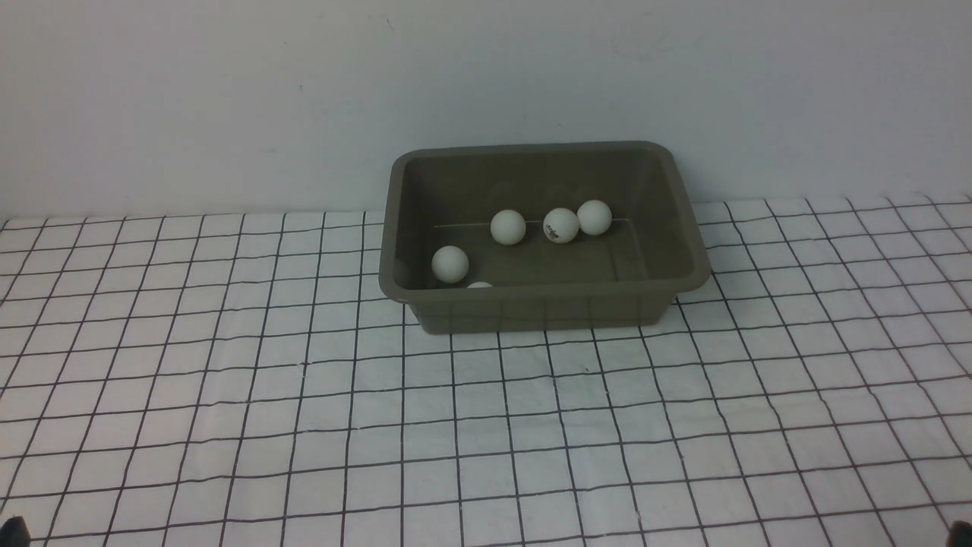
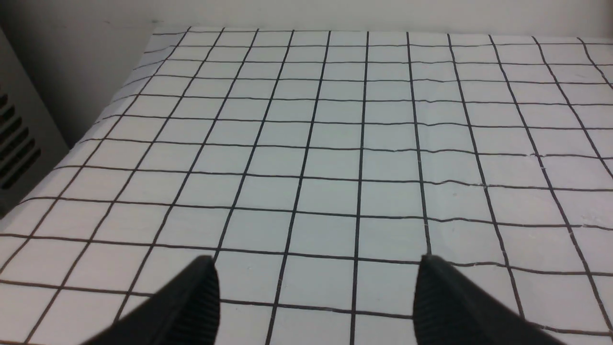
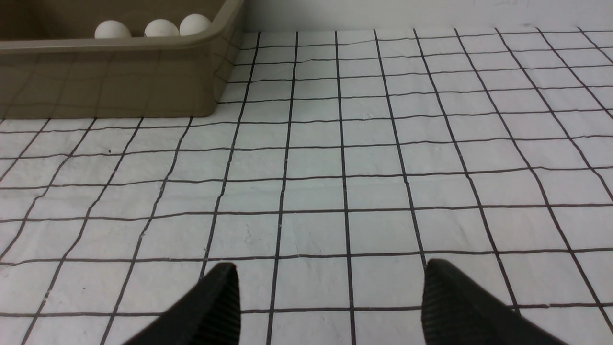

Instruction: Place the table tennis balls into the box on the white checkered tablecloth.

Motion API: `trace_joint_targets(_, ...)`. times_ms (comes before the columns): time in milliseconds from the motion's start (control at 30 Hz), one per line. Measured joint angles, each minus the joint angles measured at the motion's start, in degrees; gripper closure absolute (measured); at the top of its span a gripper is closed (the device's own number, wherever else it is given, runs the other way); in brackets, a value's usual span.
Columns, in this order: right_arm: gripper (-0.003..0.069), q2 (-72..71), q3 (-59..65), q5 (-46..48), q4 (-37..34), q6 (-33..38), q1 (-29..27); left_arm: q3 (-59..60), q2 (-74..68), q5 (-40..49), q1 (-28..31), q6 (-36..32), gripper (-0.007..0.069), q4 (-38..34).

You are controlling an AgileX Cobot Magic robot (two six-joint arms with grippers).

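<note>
Table tennis balls [image 1: 508, 227], five in all, lie inside the box [image 1: 541, 305], which stands on the white checkered tablecloth [image 1: 486, 425] at the far centre, close to the wall. Three balls sit along the far part of the floor, one of them bearing a dark logo [image 1: 561, 225]; one rests near the left wall [image 1: 449, 264]; the fifth [image 1: 479, 285] is largely hidden behind the near rim. Left gripper [image 2: 316, 292]: fingers spread wide above bare cloth, holding nothing. Right gripper [image 3: 330, 297]: fingers likewise parted and empty, above cloth near and to the right of the box.
</note>
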State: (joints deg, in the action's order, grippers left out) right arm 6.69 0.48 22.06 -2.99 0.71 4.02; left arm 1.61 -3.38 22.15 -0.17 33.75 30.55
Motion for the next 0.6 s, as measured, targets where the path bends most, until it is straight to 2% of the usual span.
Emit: trace_joint_targets(600, 0.0197, 0.00, 0.00, 0.00, -0.05, 0.00, 0.00, 0.00, 3.99, 2.04, 0.00, -1.84, 0.0134, -1.68)
